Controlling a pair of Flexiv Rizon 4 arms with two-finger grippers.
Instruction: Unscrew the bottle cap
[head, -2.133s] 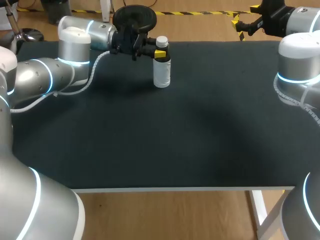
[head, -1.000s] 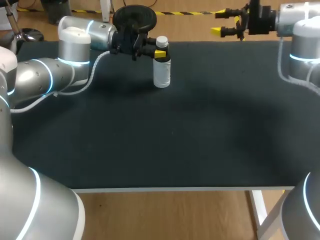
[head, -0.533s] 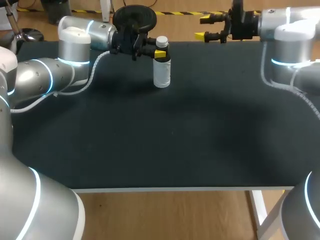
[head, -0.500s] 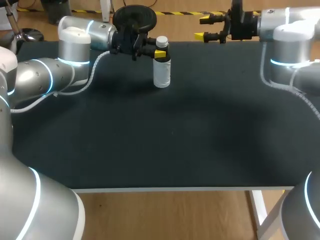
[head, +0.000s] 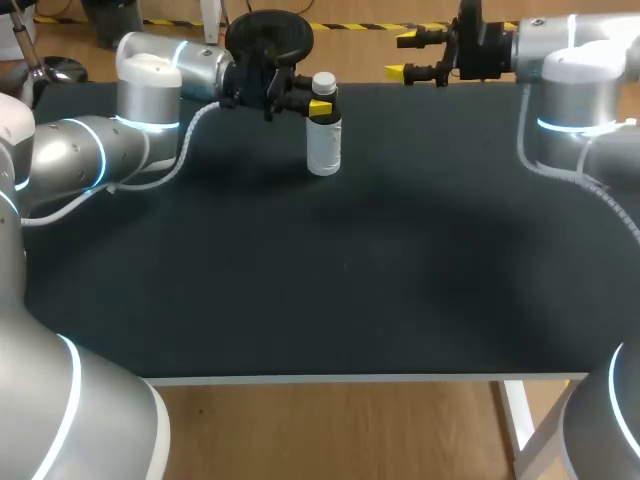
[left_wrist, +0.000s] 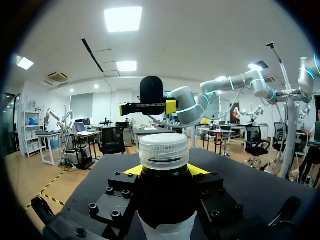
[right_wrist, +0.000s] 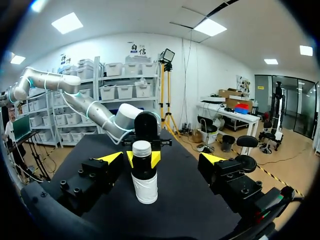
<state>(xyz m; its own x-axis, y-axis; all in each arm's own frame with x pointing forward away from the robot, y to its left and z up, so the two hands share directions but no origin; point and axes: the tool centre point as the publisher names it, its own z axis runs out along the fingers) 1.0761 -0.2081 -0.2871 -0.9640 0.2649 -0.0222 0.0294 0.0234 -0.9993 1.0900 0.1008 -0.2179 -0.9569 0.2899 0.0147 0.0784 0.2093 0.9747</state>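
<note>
Approach seems the step in hand: our left gripper (head: 320, 107) clamps the small dark bottle (head: 323, 150), white-labelled and upright, at twelve o'clock on the black matte tabletop (head: 330, 290). Our right gripper (head: 400, 56) hovers at one o'clock, jaws spread, empty, well apart. Next, we judge, it must close round the ribbed white plastic cap (head: 323, 82) and twist.

No print can be read anywhere: the white label (right_wrist: 145, 188) on the bottle (head: 323, 140) is too small and blurred.
</note>
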